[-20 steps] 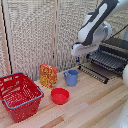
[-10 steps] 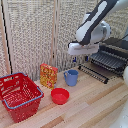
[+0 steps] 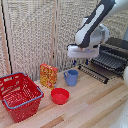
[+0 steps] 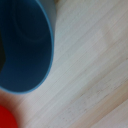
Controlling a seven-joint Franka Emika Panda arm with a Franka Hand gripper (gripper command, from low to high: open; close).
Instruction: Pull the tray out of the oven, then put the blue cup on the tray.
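Light wood table (image 3: 95, 107), pale planks with visible grain and seams running diagonally across the exterior view; the same blond boards fill most of the wrist view, blurred. Behind the table stands a folding screen (image 3: 35, 35) of woven cream-coloured material, set in pale vertical frames, spanning the whole back of the scene. The screen's panels meet the table's far edge directly. Lighting is even and soft, with faint shadows falling on the table. No floor, window or wall beyond the screen can be made out.
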